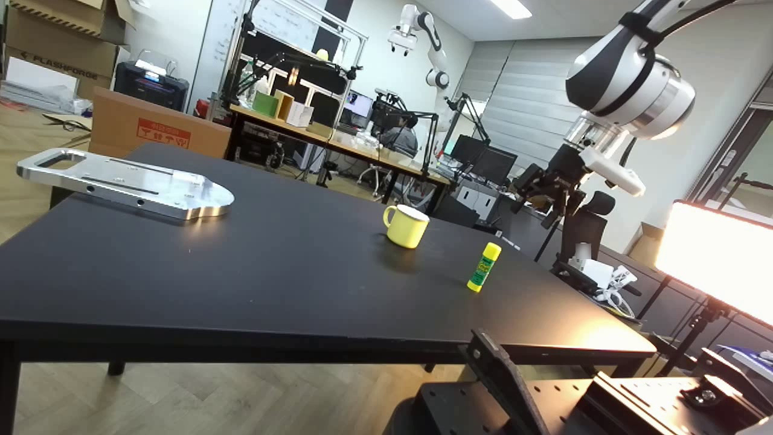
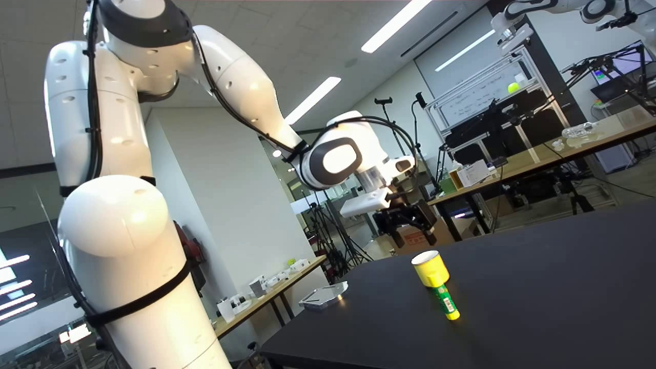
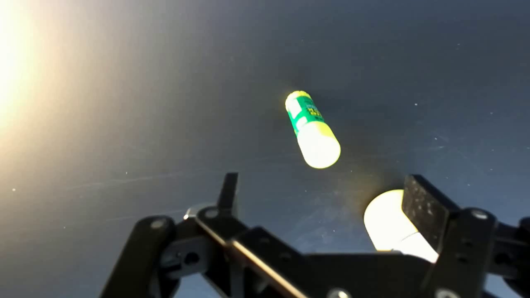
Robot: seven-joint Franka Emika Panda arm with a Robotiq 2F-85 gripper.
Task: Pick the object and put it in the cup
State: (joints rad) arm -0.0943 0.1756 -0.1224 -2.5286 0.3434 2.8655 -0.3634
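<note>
The fingers [image 3: 425,207] of the gripper [image 3: 322,178] are spread wide, the table [image 3: 165,91] showing through the gap between them. The glue stick [image 3: 311,126] stands on end, cap [image 3: 319,147] up, lower than the fingertips and out past them; in the wrist view it sits nearly in line with the middle of that gap. The mug [image 3: 390,221] shows lower down, behind the finger at picture right, which hides part of it, and the wrist view washes its colour out to near white.

An exterior view brings out the handle [image 1: 386,217], on the side turned away from the fingers, with bare table between mug and glue stick. In an exterior view that takes in most of the arm [image 2: 246,77], the two overlap: the glue stick stands in front, its cap hard to part from the yellow of the mug. In both exterior views the gripper hangs well above the table, fingertips down and clear of both things.

A metal plate [image 1: 139,178], well away from the fingers, lies on the table in both exterior views. A lit lamp [image 1: 718,266] shows in an exterior view, lower than the fingers; in the wrist view, glare [image 3: 16,70] whitens the table at picture left.
</note>
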